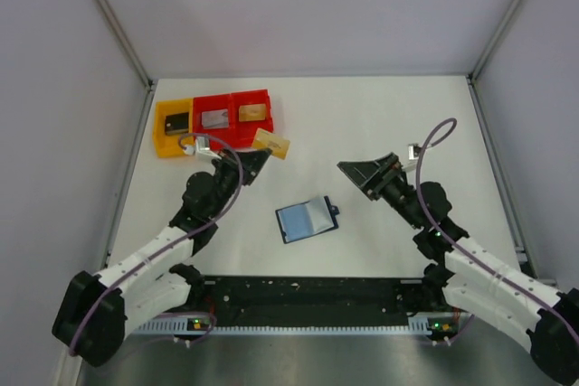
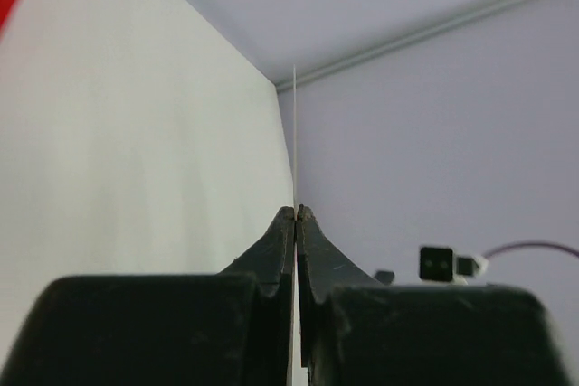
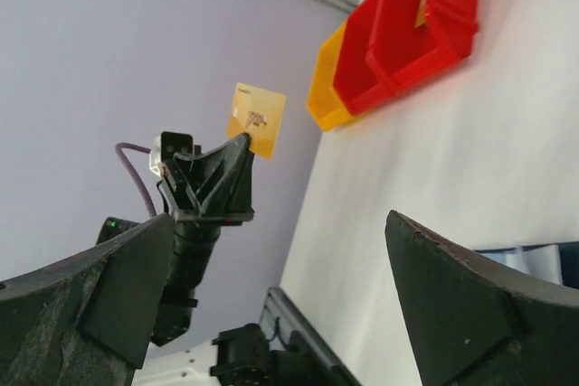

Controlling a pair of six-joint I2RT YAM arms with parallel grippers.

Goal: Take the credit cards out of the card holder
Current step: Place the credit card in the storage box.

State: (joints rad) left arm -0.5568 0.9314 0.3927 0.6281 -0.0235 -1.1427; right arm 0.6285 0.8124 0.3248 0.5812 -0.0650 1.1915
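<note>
The card holder (image 1: 308, 220) lies open on the table between the arms, its light blue inner faces up; a corner of it shows in the right wrist view (image 3: 554, 259). My left gripper (image 1: 261, 157) is shut on a yellow-tan credit card (image 1: 272, 144) and holds it above the table near the bins. In the left wrist view the card (image 2: 296, 133) shows edge-on, sticking up from the closed left gripper (image 2: 297, 211). The right wrist view shows the same card (image 3: 256, 119). My right gripper (image 1: 362, 172) is open and empty, to the right of the holder; its jaws stand wide apart (image 3: 279, 219).
Three small bins stand in a row at the back left: one yellow (image 1: 159, 136) and two red (image 1: 201, 104) (image 1: 264, 97), each with a card inside. They also show in the right wrist view (image 3: 330, 88). Grey walls enclose the table.
</note>
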